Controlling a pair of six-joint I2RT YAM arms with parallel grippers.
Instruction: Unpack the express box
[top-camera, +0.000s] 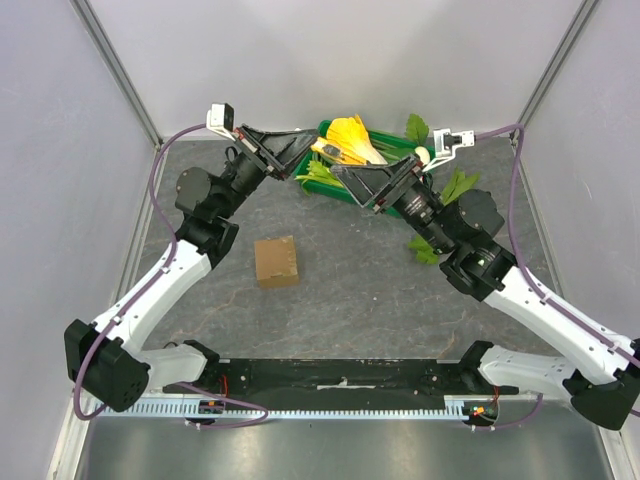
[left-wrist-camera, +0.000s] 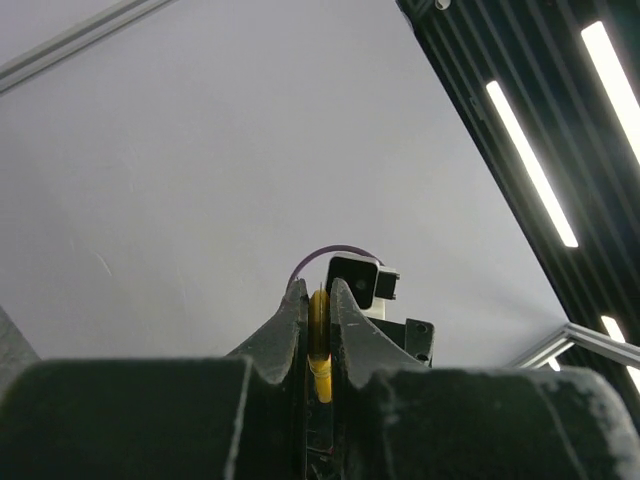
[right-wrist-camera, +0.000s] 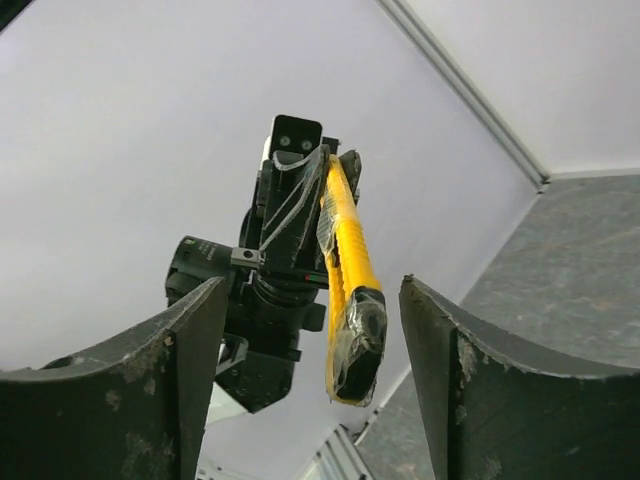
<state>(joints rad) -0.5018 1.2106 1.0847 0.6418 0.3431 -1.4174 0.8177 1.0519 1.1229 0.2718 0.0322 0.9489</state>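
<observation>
Above the table (top-camera: 370, 280), left gripper (left-wrist-camera: 318, 292) pinches a yellow knife (right-wrist-camera: 346, 262); right gripper (right-wrist-camera: 312, 288) faces it, fingers (right-wrist-camera: 170, 390) spread; box (top-camera: 277, 261) lies closed.

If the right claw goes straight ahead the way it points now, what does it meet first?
Probably the yellow knife held by the left claw, straight ahead in the right wrist view; depth unclear.
</observation>
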